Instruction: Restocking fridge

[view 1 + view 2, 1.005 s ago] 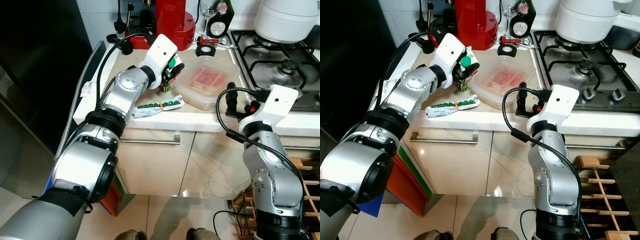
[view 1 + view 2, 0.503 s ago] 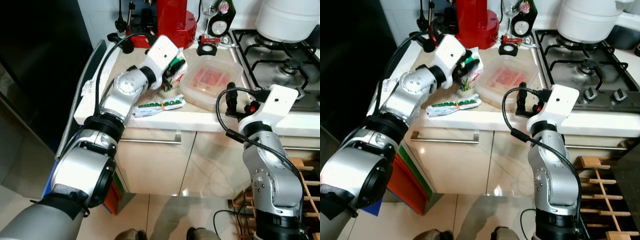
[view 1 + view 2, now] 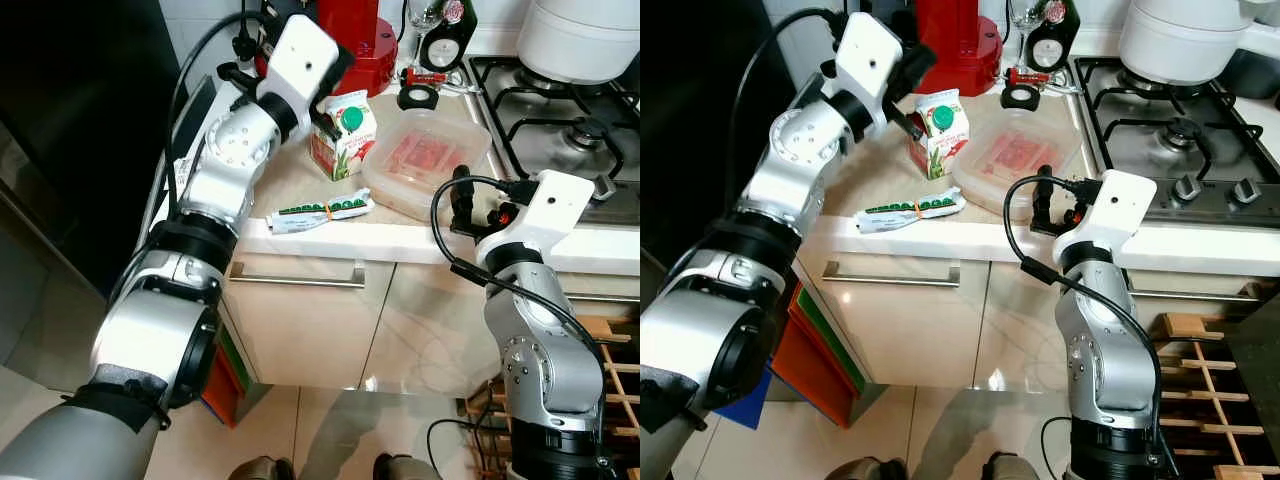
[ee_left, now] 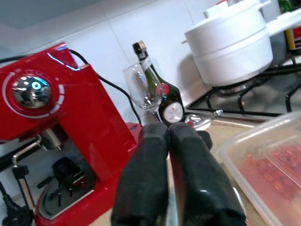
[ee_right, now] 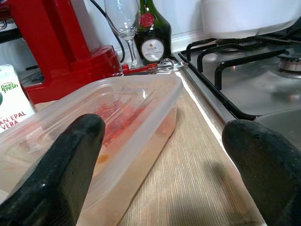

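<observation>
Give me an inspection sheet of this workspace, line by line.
Surface: beige countertop above a drawer with a bar handle.
Job's things: small carton with a green cap, upright; clear lidded container of red food beside it; flat green-printed packet at the counter edge.
Clutter: red coffee machine, wine glass, dark bottle.
Grippers: left gripper shut, raised above the carton; right gripper open, facing the container's end.
Cables: black cables loop along both arms; plugs by the wall.
Surroundings: gas hob with a white pot; dark fridge to the left.
</observation>
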